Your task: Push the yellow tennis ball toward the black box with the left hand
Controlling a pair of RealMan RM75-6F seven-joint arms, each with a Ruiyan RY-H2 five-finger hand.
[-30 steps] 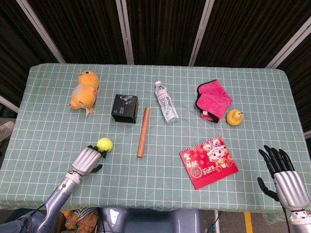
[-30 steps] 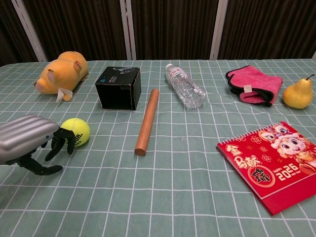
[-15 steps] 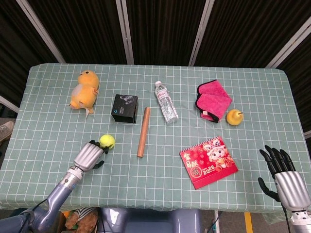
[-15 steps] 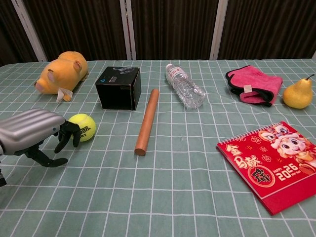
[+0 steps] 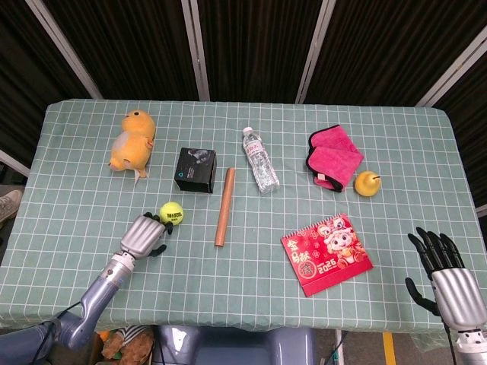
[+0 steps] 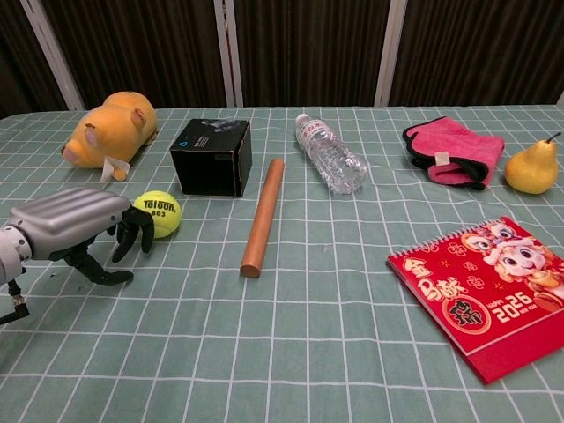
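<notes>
The yellow tennis ball [image 5: 172, 212] [image 6: 159, 213] lies on the green checked cloth, a short way in front of the black box [image 5: 195, 169] [image 6: 211, 156]. My left hand [image 5: 143, 236] [image 6: 81, 228] sits just behind the ball on its near left side, fingers curled down, fingertips touching the ball; it holds nothing. My right hand [image 5: 445, 272] hovers at the table's near right corner with fingers spread, seen only in the head view.
A wooden rod [image 5: 224, 207] [image 6: 263, 217] lies right of the ball. An orange plush toy [image 5: 132, 142] sits left of the box. A water bottle [image 5: 261, 160], pink cloth [image 5: 332, 155], pear [image 5: 367, 183] and red calendar [image 5: 326, 253] occupy the right half.
My left hand has moved forward and the ball has rolled ahead of it, closer to the black box. The right hand has barely shifted.
</notes>
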